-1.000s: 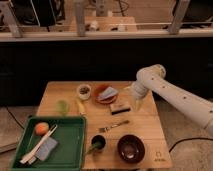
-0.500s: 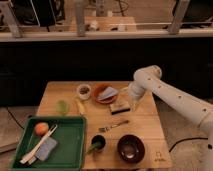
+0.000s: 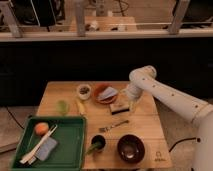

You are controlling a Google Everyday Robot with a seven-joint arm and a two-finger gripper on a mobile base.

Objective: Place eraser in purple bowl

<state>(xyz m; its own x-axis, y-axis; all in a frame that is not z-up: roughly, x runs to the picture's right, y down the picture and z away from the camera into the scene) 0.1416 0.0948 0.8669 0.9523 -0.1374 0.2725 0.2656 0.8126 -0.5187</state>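
The eraser (image 3: 119, 107), a small block with a tan top on a dark base, lies on the wooden table (image 3: 150, 125) just in front of the orange plate (image 3: 101, 100). My gripper (image 3: 131, 105) hangs from the white arm at the eraser's right end, very close to it. The purple bowl (image 3: 131, 148) stands near the table's front edge, in front of the eraser and slightly right, with a glossy paler inside.
A grey-blue sponge (image 3: 107, 93) lies on the orange plate. A small bowl (image 3: 84, 91), a green piece (image 3: 62, 107) and a yellow piece (image 3: 80, 106) sit at the back left. A fork (image 3: 112, 125), a dark cup (image 3: 98, 144) and a green tray (image 3: 65, 150) holding an orange (image 3: 41, 128) lie in front.
My arm has barely moved, the gripper staying at the eraser's right end. The eraser and bowl have not moved.
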